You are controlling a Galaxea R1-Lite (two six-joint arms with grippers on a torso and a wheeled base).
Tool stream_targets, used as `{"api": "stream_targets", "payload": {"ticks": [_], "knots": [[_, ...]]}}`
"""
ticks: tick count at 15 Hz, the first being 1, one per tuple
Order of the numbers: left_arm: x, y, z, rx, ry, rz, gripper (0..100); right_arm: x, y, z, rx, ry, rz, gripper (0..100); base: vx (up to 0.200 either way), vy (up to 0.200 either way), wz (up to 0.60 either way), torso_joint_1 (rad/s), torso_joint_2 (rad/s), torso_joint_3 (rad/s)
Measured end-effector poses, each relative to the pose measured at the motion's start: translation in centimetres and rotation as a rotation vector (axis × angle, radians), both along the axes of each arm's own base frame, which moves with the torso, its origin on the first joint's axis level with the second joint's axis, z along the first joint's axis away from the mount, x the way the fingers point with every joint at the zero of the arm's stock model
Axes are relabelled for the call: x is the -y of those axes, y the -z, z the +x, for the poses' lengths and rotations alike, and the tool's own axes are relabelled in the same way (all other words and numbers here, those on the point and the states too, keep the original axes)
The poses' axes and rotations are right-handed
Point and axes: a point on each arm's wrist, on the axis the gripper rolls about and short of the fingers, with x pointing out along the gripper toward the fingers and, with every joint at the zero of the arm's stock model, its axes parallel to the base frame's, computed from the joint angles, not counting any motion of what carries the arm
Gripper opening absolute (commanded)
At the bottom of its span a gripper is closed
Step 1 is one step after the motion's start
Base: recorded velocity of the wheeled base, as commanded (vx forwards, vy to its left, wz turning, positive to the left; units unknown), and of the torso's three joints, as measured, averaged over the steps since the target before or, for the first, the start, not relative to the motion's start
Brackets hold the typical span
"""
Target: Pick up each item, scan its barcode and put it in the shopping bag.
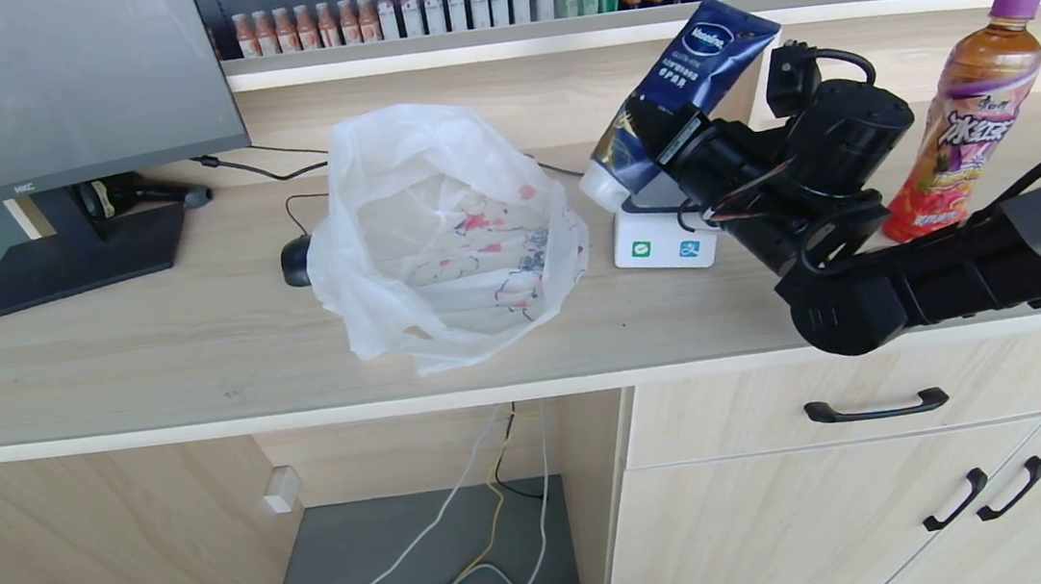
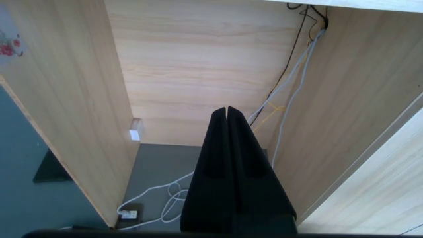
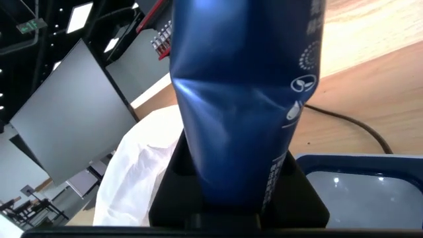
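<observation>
Gripping tilted blue tube (image 1: 692, 80) in right gripper (image 1: 665, 146) just above white scanner (image 1: 661, 243), left of it shopping bag (image 1: 436, 223); holding left gripper (image 2: 227, 118) closed, empty, below scanner.

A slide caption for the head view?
Right gripper holds blue squeeze tube over white scanner box, beside white plastic bag.

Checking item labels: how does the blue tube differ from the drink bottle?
The blue tube hangs tilted, white cap down, in the right pincer over the scanner; the drink bottle stands free on the counter, purple cap up. The tube is opaque dark blue, the bottle clear with amber drink. Both are outside the shopping bag.
</observation>
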Motion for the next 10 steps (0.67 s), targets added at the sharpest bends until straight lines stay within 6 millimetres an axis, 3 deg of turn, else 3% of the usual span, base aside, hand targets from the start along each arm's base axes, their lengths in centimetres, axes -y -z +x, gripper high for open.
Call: {"api": "stream_targets", "payload": {"ticks": [10], "knots": [[0.0, 0.0, 0.0, 0.0, 0.0, 0.0, 0, 0.06, 0.26, 0.05, -0.01, 0.013, 0.004, 0, 0.0, 0.0, 0.0, 0.0, 0.0, 0.0]]}}
